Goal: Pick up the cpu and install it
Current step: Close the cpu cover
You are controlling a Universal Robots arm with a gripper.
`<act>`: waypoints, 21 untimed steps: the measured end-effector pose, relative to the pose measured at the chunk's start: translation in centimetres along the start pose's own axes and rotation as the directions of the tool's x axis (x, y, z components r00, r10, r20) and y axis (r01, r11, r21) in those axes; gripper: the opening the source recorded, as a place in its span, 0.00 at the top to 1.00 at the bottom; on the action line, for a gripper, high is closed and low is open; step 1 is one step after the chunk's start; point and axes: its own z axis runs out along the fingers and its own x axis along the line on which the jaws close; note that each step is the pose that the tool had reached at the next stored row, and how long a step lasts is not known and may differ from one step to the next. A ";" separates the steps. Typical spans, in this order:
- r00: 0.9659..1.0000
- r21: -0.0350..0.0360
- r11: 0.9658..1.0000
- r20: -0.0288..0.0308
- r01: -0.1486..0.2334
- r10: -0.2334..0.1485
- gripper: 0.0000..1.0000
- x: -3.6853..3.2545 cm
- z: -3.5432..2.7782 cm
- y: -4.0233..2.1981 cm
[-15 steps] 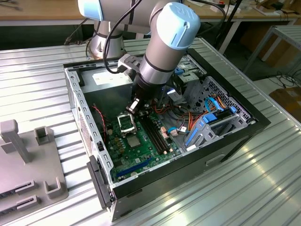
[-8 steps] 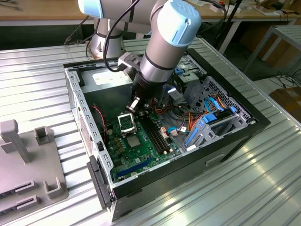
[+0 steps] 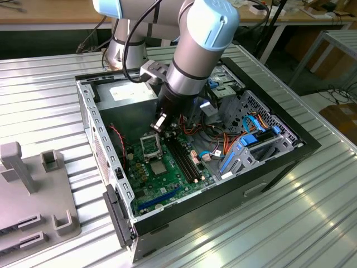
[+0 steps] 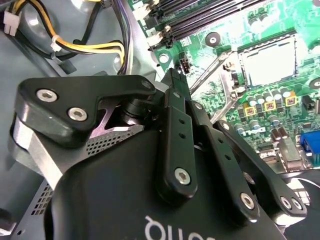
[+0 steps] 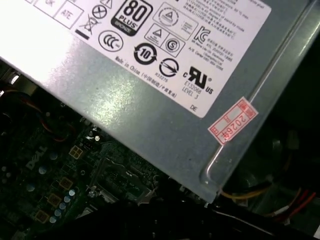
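My gripper [image 3: 159,121] hangs inside the open computer case, just above the motherboard and a little behind the silver socket frame [image 3: 150,147]. In the exterior view a small pale silver piece shows at the dark fingertips, which are closed on nothing. In the second wrist view the gripper [image 4: 173,80] narrows to a point near the socket's loose lever [image 4: 210,75]. The socket [image 4: 271,61] lies beyond it with a pale square inside. In the first wrist view the socket frame [image 5: 120,177] sits dimly below the power supply.
The big grey power supply [image 3: 125,97] [image 5: 165,75] stands right behind the gripper. Black memory slots [image 3: 181,156], a grey square cpu [image 3: 159,167], loose cables [image 3: 215,139] and a blue drive bracket [image 3: 245,151] crowd the case. A grey fixture [image 3: 33,190] sits at the exterior view's left.
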 end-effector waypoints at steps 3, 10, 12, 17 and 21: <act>1.000 0.010 1.000 -0.007 0.001 -0.001 0.89 0.00 -0.21 0.02; 1.000 0.025 1.000 -0.018 0.003 -0.002 0.89 -0.01 -1.01 0.15; 1.000 0.029 1.000 -0.021 0.003 -0.003 0.89 -0.01 -1.18 0.17; 1.000 0.037 0.999 -0.028 0.011 -0.010 0.89 0.00 -1.59 0.22; 0.999 0.037 0.998 -0.033 0.045 -0.044 0.89 0.00 -1.66 0.24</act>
